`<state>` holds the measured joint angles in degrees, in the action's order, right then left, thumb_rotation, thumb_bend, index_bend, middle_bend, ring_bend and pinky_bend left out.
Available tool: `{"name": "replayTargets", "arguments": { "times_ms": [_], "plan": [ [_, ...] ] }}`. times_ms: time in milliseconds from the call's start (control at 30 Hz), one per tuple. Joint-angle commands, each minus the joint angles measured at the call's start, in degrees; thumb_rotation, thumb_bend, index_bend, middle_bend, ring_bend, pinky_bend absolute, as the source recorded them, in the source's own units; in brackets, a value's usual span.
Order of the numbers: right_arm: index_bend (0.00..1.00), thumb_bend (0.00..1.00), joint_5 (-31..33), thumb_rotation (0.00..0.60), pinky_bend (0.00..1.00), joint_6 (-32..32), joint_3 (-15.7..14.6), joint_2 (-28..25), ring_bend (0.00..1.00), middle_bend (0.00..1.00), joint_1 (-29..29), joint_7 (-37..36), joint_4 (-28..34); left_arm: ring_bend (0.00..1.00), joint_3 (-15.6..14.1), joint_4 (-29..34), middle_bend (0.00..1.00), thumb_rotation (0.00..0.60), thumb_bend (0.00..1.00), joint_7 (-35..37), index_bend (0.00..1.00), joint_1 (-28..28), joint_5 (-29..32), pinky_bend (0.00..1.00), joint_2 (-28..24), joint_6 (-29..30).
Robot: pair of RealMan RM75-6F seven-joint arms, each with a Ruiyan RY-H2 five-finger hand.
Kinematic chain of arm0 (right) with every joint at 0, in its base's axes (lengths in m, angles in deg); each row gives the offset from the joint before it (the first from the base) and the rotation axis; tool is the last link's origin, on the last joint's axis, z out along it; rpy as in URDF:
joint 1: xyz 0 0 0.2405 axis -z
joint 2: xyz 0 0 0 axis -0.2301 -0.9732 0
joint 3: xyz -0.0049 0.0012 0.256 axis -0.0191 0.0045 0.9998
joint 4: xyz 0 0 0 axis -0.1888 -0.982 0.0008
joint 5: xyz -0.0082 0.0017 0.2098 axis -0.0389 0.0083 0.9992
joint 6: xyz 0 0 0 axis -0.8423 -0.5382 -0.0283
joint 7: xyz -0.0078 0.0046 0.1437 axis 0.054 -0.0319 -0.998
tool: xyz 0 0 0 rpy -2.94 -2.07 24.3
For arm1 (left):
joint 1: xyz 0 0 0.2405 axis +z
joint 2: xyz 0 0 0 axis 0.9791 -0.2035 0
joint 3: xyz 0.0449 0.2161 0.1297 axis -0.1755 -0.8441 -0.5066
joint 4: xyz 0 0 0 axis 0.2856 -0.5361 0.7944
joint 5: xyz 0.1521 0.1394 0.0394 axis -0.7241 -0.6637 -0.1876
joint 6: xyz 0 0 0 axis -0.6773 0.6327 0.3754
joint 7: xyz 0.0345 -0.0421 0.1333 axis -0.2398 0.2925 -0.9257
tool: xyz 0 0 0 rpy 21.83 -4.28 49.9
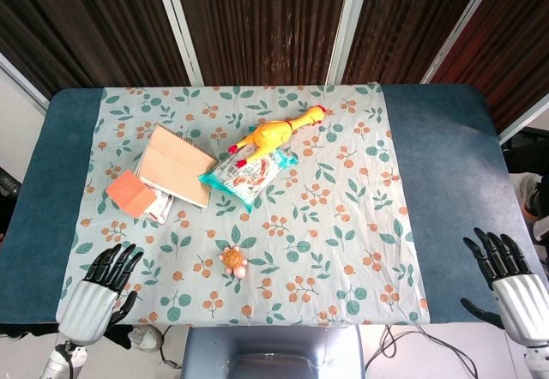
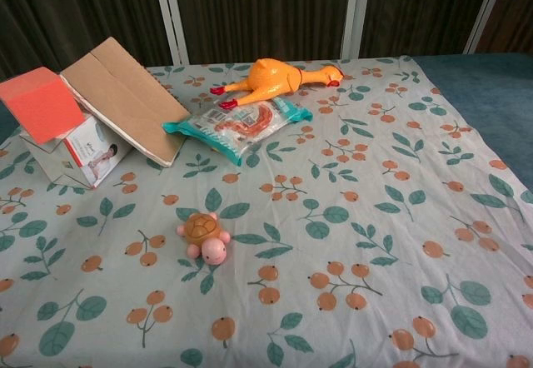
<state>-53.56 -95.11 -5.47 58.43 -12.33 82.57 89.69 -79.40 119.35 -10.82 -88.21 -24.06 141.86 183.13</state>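
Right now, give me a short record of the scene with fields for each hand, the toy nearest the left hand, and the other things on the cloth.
left hand: open, fingers spread, holds nothing, at the near left table edge
right hand: open, fingers spread, holds nothing, at the near right corner
turtle toy: upright on the floral cloth, touched by neither hand
rubber chicken: lying at the far middle
snack packet: just in front of the chicken
notebook: leaning on a small box
orange block: on top of the box

Rubber chicken [image 1: 276, 130] beside snack packet [image 1: 247, 171], notebook [image 1: 174, 165] over box [image 2: 71, 153].
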Motion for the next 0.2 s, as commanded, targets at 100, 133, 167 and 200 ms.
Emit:
{"name": "replayTargets", "arguments": {
  "times_ms": [100,133,167,200],
  "plan": [
    [0.00,0.12,0.5,0.600,0.00,1.7,0.3,1.0,0.00,0.00,-0.7,2.2,0.8,0.03,2.1,-4.0,0.07,0.600,0.40,6.4,0.01,2.5,0.8,0.16,-1.8,1.8],
    [0.00,0.12,0.5,0.600,0.00,1.8,0.3,1.1,0.00,0.00,-0.7,2.3,0.8,0.03,2.3,-3.8,0.07,0.600,0.40,6.1,0.01,2.6,1.1,0.16,-2.0,1.2],
    [0.00,0.12,0.5,0.600,0.00,2.1,0.3,1.2,0.00,0.00,-0.8,2.4,0.8,0.03,2.5,-3.6,0.07,0.600,0.40,5.4,0.01,2.6,1.1,0.16,-2.1,0.6],
    [0.00,0.12,0.5,0.600,0.00,2.3,0.3,1.2,0.00,0.00,-0.9,2.4,0.8,0.03,2.6,-3.6,0.07,0.600,0.40,4.9,0.01,2.7,0.9,0.16,-2.1,0.4]
  ]
}}
